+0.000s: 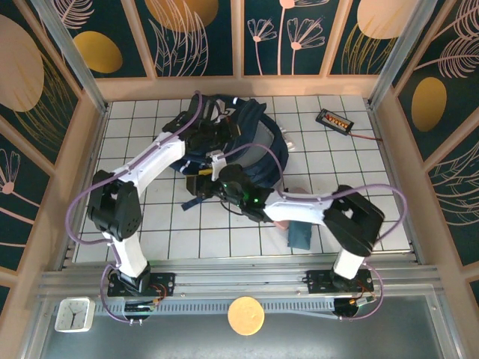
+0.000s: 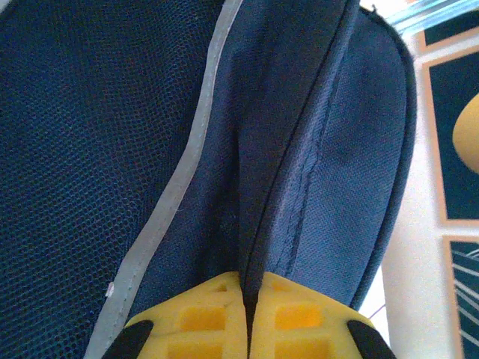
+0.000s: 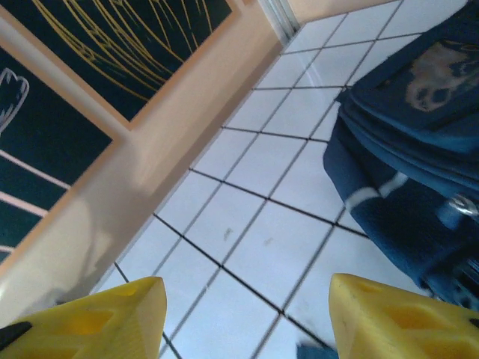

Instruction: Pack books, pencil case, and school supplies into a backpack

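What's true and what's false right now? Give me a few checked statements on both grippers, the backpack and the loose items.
1. The left gripper is shut on the backpack fabric. True.
2. The right gripper holds a pen. False: its jaws are open and hold nothing, over the tiled table.
3. The teal item is inside the backpack. False: it lies on the table by the right arm.
4. The black tray lies apart from the backpack. True.

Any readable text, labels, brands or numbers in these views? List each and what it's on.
No legible text in these views.
Patch on the backpack: brownish print, too blurred to read.
Clock at the near-left edge: dial marks too small to read.
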Tool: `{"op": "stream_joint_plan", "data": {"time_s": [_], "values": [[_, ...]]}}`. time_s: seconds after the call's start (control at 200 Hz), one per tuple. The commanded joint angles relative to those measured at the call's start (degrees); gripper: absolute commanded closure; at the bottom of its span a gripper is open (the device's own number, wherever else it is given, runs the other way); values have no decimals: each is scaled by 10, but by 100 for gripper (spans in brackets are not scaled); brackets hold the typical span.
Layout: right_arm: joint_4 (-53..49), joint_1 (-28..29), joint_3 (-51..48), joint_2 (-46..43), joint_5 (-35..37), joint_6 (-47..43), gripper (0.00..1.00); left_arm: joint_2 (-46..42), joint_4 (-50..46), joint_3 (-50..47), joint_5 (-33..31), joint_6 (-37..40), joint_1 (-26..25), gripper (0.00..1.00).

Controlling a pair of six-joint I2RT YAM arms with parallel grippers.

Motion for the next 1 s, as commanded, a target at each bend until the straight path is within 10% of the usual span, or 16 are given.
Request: {"op": "stream_joint_plan", "data": {"time_s": [0.0, 0.155, 0.31, 0.56, 0.996], "values": [[-136, 17, -48, -59, 48, 3, 41, -45, -5, -22, 8, 58, 8, 100], [-350, -24, -31, -168, 71, 115, 41, -47, -62, -38, -4, 143, 9, 100], [-628, -181, 23, -219, -25, 193, 37, -85, -96, -88, -26, 237, 9, 100], [-751, -383, -31, -221, -172, 99, 34, -144, -101, -180, -21, 317, 8, 100], [-838, -286, -77, -207, -52, 90, 9, -171, -55, -210, -22, 289, 8, 100]]}}
